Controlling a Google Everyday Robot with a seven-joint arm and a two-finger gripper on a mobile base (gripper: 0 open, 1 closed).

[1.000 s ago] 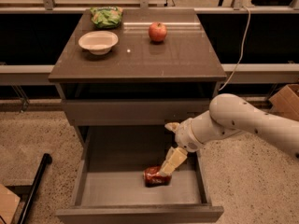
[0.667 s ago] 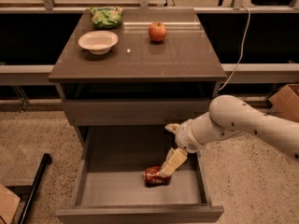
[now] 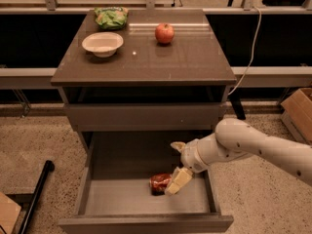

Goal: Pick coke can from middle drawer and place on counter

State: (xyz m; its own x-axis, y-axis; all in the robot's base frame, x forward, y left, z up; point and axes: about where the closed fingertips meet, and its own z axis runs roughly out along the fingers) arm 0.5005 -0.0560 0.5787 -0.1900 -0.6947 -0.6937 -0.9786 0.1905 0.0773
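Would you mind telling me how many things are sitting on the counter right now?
3: a green bag at the back left, a white bowl in front of it, an apple back centre. The gripper is down in the open drawer, at the red can.

Single high front view, angled down on counter [image 3: 185, 57], middle drawer [image 3: 122, 199]; gripper [image 3: 178, 164] low, right of centre
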